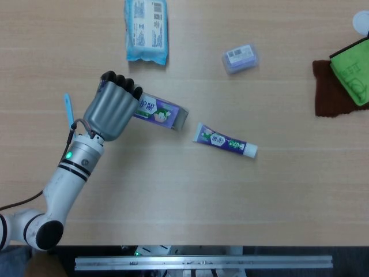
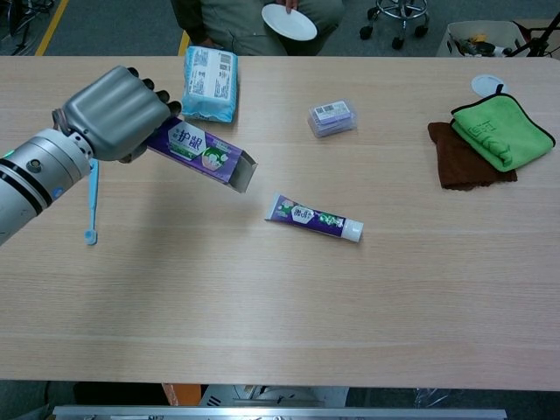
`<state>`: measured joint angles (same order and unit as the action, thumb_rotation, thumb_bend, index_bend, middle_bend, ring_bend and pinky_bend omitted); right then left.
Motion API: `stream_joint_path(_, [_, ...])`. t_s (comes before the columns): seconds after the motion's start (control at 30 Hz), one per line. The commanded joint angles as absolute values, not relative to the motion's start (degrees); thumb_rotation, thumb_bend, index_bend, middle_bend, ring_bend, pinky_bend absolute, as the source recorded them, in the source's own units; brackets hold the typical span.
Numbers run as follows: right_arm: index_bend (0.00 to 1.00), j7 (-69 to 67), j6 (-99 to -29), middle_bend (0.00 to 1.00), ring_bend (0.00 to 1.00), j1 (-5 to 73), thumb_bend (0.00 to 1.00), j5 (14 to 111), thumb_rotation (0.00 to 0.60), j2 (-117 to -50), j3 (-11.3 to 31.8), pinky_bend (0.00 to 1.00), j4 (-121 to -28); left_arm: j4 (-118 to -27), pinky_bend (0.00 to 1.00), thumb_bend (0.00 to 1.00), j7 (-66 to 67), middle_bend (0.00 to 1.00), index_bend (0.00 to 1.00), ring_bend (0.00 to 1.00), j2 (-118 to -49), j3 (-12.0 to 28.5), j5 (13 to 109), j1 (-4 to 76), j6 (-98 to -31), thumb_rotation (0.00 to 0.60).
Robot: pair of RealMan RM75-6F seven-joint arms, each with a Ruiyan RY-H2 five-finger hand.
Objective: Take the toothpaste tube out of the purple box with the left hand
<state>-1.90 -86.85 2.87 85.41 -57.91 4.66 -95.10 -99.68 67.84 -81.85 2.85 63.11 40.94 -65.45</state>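
Pale wood worktop [image 2: 262,297] carries everything. Left hand [image 1: 111,108] w/ fingers clamped round purple box [image 1: 159,112], apparently lifted off the surface, open end facing right. Toothpaste tube [image 2: 313,218] lies flat just beside that opening, fully out.

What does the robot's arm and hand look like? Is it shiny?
The left hand has a smooth silver-grey metal back and black fingers. Its wrist is a silver cylinder with a small green light, then a white arm with black rings and a black joint cap. A thin dark cable runs alongside.
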Motion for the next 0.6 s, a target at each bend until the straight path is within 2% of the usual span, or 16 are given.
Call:
stream_joint_path(0.03, [0.24, -1.76, -86.69, 0.3, 0.29, 2.97, 0.2, 85.43, 0.6, -57.93, 4.67, 0.33, -95.22, -100.4, 0.41, 0.33, 55.8, 0.44, 0.37, 0.4, -79.12, 3.47, 60.02, 40.64, -59.07, 0.6])
stream_joint_path(0.23, [0.24, -1.21, -86.18, 0.3, 0.29, 3.13, 0.2, 85.45, 0.6, -58.04, 4.5, 0.32, -95.56, -97.84, 0.42, 0.33, 41.79, 0.44, 0.37, 0.4, -78.07, 3.18, 58.52, 40.17, -52.19, 0.6])
stream_joint_path(0.4, [0.24, -0.88, -86.13, 0.3, 0.29, 3.13, 0.2, 85.38, 0.6, -57.97, 4.49, 0.32, -95.86, -93.19, 0.42, 0.33, 37.74, 0.44, 0.37, 0.38, -79.79, 1.94, 58.21, 40.17, -50.02, 0.6])
stream_joint_path(0.6, [0.24, -0.73, -86.09, 0.3, 0.29, 3.02, 0.2, 85.31, 0.6, -57.99, 4.38, 0.32, -95.96, -88.04, 0.41, 0.33, 37.52, 0.41, 0.31, 0.37, -82.69, 1.07, 54.41, 40.95, -48.38, 0.6])
